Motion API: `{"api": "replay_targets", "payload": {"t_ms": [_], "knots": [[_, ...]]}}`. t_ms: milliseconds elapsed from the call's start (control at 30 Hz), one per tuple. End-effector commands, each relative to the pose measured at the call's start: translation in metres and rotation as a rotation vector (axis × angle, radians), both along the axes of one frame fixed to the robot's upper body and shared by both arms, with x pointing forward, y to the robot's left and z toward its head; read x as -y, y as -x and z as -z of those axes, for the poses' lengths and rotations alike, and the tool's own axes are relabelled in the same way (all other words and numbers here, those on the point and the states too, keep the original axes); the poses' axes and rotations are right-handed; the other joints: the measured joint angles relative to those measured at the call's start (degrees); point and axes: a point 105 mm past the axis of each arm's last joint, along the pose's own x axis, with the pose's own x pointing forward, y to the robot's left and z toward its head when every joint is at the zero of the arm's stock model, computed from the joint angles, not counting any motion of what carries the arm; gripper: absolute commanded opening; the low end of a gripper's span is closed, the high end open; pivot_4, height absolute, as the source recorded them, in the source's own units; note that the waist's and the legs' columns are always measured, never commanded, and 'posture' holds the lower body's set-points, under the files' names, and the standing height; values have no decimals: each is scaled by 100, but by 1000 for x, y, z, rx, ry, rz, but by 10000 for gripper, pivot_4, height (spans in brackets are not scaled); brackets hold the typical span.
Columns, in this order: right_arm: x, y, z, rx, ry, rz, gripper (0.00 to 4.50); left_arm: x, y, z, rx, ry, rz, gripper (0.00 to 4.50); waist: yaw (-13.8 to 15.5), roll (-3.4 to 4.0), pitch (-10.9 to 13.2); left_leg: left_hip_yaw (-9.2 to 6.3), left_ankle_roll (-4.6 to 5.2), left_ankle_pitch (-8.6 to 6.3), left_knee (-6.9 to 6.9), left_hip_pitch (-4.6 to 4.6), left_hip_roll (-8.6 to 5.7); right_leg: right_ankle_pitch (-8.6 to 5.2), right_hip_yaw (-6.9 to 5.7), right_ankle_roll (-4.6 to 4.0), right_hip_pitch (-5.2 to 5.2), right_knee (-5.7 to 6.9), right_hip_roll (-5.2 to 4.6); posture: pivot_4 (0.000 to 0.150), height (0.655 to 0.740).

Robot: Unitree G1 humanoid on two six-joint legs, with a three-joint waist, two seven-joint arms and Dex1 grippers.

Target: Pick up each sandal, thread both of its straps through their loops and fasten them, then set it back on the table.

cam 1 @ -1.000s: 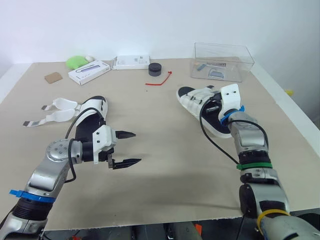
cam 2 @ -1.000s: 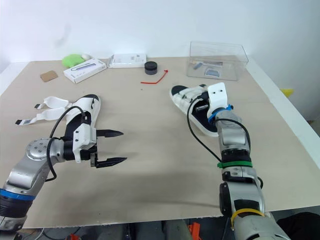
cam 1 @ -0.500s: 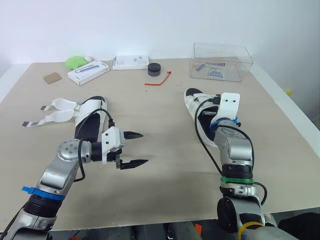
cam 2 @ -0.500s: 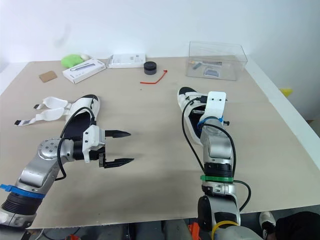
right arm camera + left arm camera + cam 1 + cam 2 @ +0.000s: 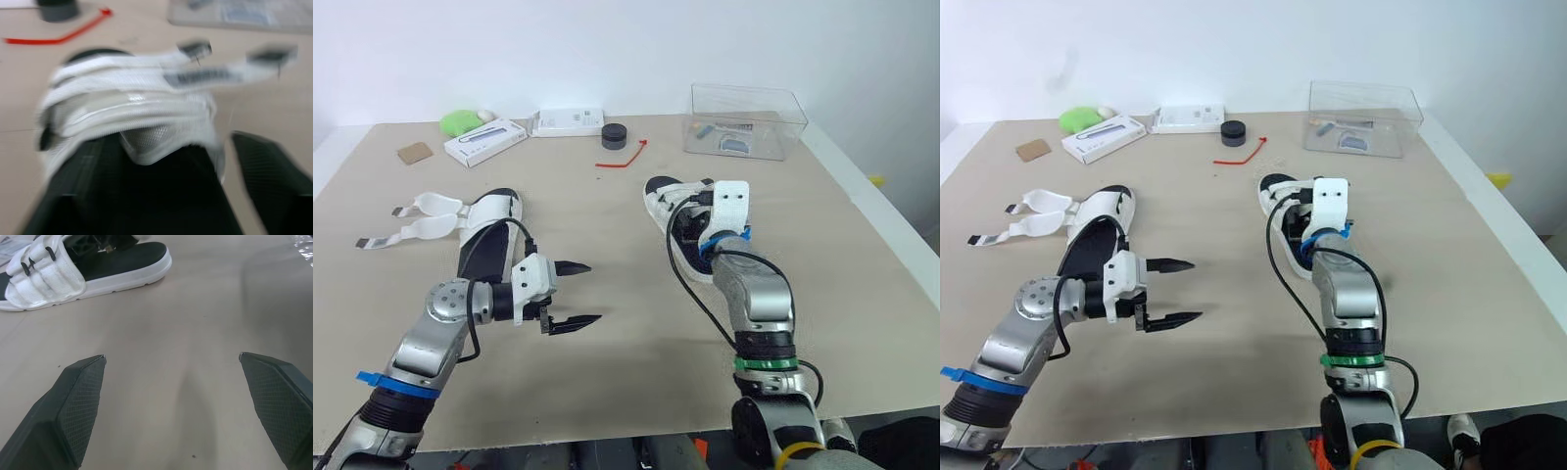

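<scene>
The left sandal [image 5: 489, 240], black footbed and white sole, lies on the table with both white straps [image 5: 416, 220] spread loose to its left. My left gripper [image 5: 594, 292] hovers open and empty over bare table just right of it, its fingers [image 5: 80, 396] wide apart. The right sandal [image 5: 674, 220] lies mid-table with its white straps [image 5: 132, 98] across the top. My right gripper [image 5: 166, 139] hangs over its heel end, fingers [image 5: 269, 181] apart on either side of it; the view is blurred there.
At the back right stands a clear plastic box [image 5: 749, 119]. Along the back edge are a black round puck [image 5: 614, 135], a red tie [image 5: 622, 160], two white boxes [image 5: 487, 140], a green object [image 5: 460, 121] and a brown card [image 5: 416, 153].
My right arm has swung to the left, and the right sandal under it has turned and shifted left with it. The left gripper has edged slightly to the right, still open.
</scene>
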Motion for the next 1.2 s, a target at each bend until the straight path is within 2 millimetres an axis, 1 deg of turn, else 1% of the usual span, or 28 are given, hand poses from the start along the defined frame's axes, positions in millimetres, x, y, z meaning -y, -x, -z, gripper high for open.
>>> {"api": "replay_targets", "payload": {"t_ms": [33,133,200,233,267,300,333,367,433,467,533,600,667,833,900,1067,1133,1200], "knots": [[-12,15,-22,70,40,-159,44127,1,2,-6,42,2,7,45000,2,0,0,0,0,0,0,0,0,0,0,0,0,0,0,1500,7400],[-16,37,-21,57,63,-383,44127,-1,0,-6,40,7,-11,45000,12,-1,-1,-3,3,-2,0,0,0,-1,-2,1,0,-1,1,1500,7400],[-23,55,-22,77,113,-581,44127,-4,-2,-7,44,13,-33,45000,22,-1,-1,-4,4,-2,0,0,-1,-3,-5,2,1,-1,1,1500,7400],[-26,64,-23,86,125,-680,44127,-5,-3,-8,45,17,-44,45000,21,-2,-1,-3,5,-3,0,0,-3,-3,-10,4,2,-2,0,1500,7400],[-30,76,-22,77,131,-819,44127,-6,-5,-10,44,33,-66,45000,21,-2,0,-1,5,-3,1,2,-3,-4,-14,6,3,-2,0,1500,7400],[-32,85,-21,69,131,-910,44127,-8,-7,-12,42,45,-82,45000,19,-3,0,1,6,-3,2,4,-5,-5,-12,9,4,-3,0,1500,7400],[-34,92,-23,72,139,-1011,44127,-9,-9,-14,39,63,-112,45000,9,-6,2,0,6,-3,2,7,-5,-6,-13,10,7,-3,1,1500,7400],[-34,96,-30,94,124,-1104,44127,-13,-14,-17,32,87,-169,45000,3,-7,3,1,7,-4,2,14,-4,-6,-11,10,12,-3,5,1500,7400],[-34,90,-44,141,92,-1186,44127,-21,-25,-21,0,131,-294,45000,-10,-17,9,4,7,-4,4,27,1,-6,-6,11,19,-3,15,1500,7400],[-37,87,-49,170,100,-1235,44127,-26,-30,-24,6,148,-362,45000,-11,-23,12,6,8,-3,6,31,4,-15,-2,30,20,-3,21,1500,7400],[-43,82,-52,193,107,-1289,44127,-32,-36,-26,14,153,-454,45000,6,-31,14,-1,26,10,9,36,8,-7,-4,27,24,1,28,1500,7400],[-50,79,-52,194,96,-1354,44127,-40,-44,-28,4,181,-582,45000,16,-35,11,-5,26,13,9,37,14,-6,-6,20,25,5,30,1500,7400],[-60,79,-47,180,103,-1432,44127,-52,-49,-30,3,217,-753,45000,20,-35,11,-7,22,16,9,36,17,19,-2,-21,24,7,31,1500,7400],[-75,79,-44,176,95,-1526,44127,-58,-45,-38,6,298,-987,45000,31,-36,12,-4,16,14,9,24,12,28,1,-20,19,7,9,1500,7400],[-78,78,-42,175,111,-1545,44127,-59,-44,-40,0,334,-1054,45000,39,-36,12,-4,11,11,9,21,7,30,-1,-17,18,5,-14,1500,7400],[-86,71,-43,190,117,-1556,44127,-63,-41,-35,-49,415,-1211,45000,58,-38,11,-4,2,13,9,23,-3,36,-13,-15,20,4,-36,1500,7400],[-89,69,-43,196,127,-1559,44127,-63,-43,-31,-70,421,-1236,45000,61,-38,11,-5,-3,15,9,24,-3,38,-14,-17,20,5,-35,1500,7400],[-91,68,-42,201,133,-1560,44127,-69,-48,-27,-88,432,-1270,45000,63,-38,11,-8,-11,20,9,24,-3,39,-15,-20,20,7,-33,1500,7400]]}}
